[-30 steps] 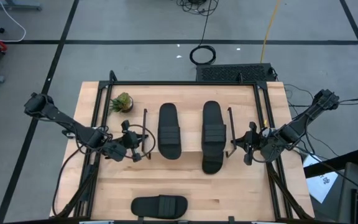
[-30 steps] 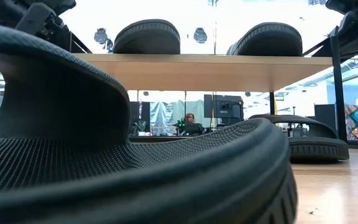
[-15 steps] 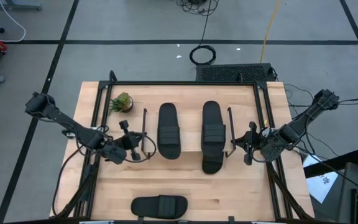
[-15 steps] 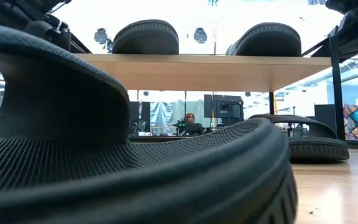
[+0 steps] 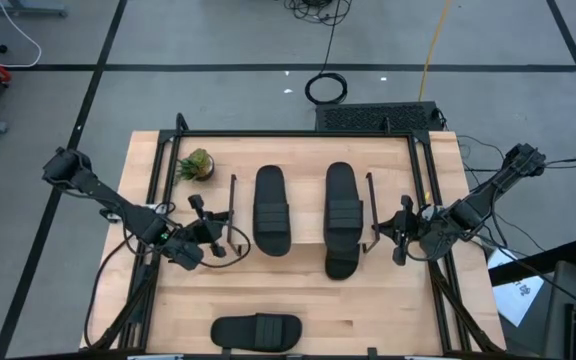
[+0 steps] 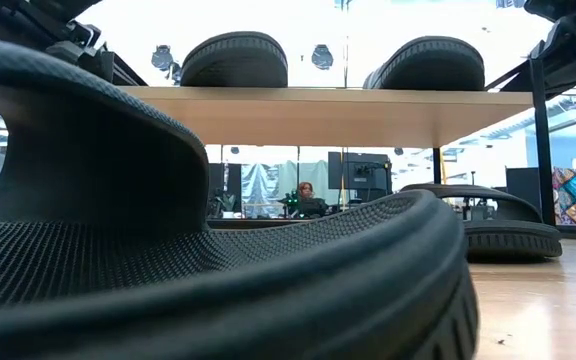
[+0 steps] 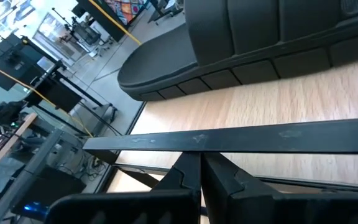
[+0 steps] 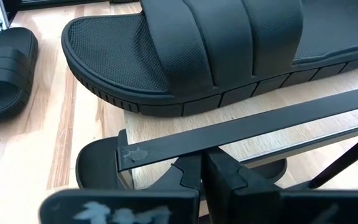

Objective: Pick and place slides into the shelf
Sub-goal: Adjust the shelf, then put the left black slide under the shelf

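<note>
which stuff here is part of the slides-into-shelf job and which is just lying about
Part of the job:
- shelf, wire sides
- two slides on its top board
- slide on the table under the right one
- slide at the table's near edge

Just lying about:
- small potted plant
- cable coil on the floor

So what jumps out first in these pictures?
Two black ribbed-strap slide sandals lie side by side on top of the small light-wood shelf with black wire sides, mid-table. A shut claw flanks it on each side: left claw, right claw. Another matching sandal lies alone at the table's near edge.
</note>
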